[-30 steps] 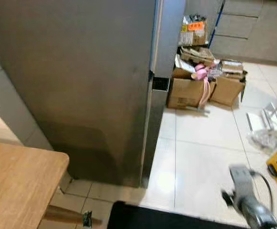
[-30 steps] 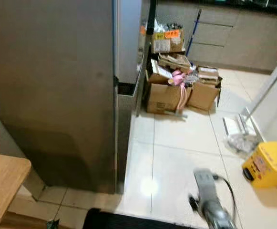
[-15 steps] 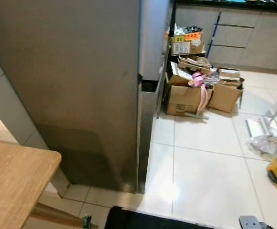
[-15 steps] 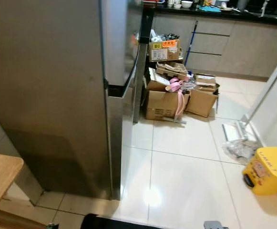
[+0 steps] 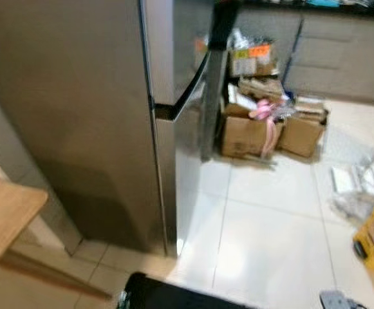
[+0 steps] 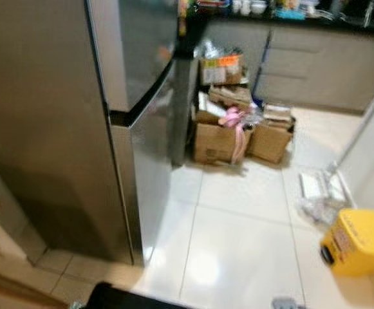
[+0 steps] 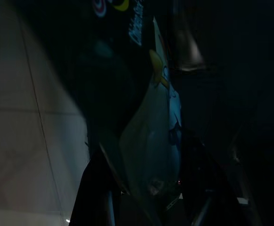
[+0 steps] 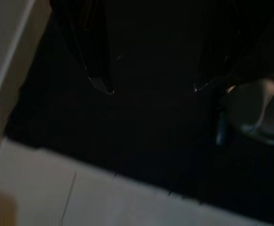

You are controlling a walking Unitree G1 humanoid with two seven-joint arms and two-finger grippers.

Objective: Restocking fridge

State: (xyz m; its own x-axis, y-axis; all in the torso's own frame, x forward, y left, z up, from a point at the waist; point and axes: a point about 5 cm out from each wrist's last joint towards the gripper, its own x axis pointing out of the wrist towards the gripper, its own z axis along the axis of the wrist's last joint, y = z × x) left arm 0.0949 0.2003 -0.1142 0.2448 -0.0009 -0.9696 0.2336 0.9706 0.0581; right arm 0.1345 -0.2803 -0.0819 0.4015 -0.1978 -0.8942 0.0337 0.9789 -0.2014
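Ahead, the closed steel fridge [image 5: 109, 116] is seen at left, cardboard boxes [image 6: 238, 132] beyond. Down at the wrist, the left gripper [image 7: 148, 188] is clamped on a dark green printed packet [image 7: 155, 141]. Elsewhere, the right gripper [image 8: 148, 87] is held spread above dark shade.

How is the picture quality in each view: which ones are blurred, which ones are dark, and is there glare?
Both eye views are softly blurred, as from motion: the fridge edges and the cardboard boxes look smeared, and the floor tiles carry a pale glare patch. The left wrist view is very dark; a printed packet sits between the fingers. The right wrist view is dark too, its fingers apart over black.
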